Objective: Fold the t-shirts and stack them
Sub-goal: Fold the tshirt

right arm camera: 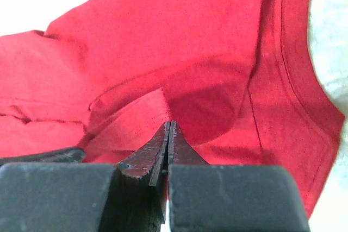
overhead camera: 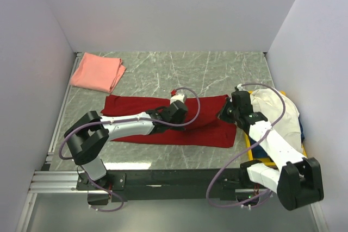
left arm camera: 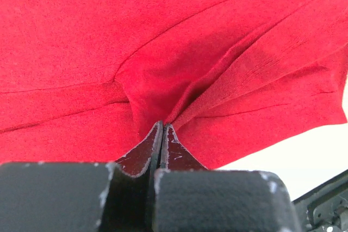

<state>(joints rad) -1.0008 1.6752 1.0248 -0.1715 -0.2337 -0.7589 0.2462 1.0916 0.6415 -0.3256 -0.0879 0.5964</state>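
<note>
Edges: walls close the table [overhead camera: 217,69] at 9, 12 and 3 o'clock.
Open room: bare marble toward 12 o'clock.
Red shirt [overhead camera: 209,131]: table centre, long axis running 9 to 3 o'clock.
Left gripper [left arm camera: 163,130]: clenched on a fold at the red shirt's middle.
Right gripper [right arm camera: 169,127]: clenched on its 3 o'clock end.
Pink shirt [overhead camera: 98,73]: folded, 10 o'clock corner.
Cream shirt [overhead camera: 277,107]: heaped at 3 o'clock.

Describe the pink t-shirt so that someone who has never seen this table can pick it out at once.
On the grey marbled table, look to the far left corner, by the left wall. The salmon pink t-shirt lies there alone, folded compactly. The deep red t-shirt is spread across the middle and the cream white t-shirt heaped at the right edge.
</note>
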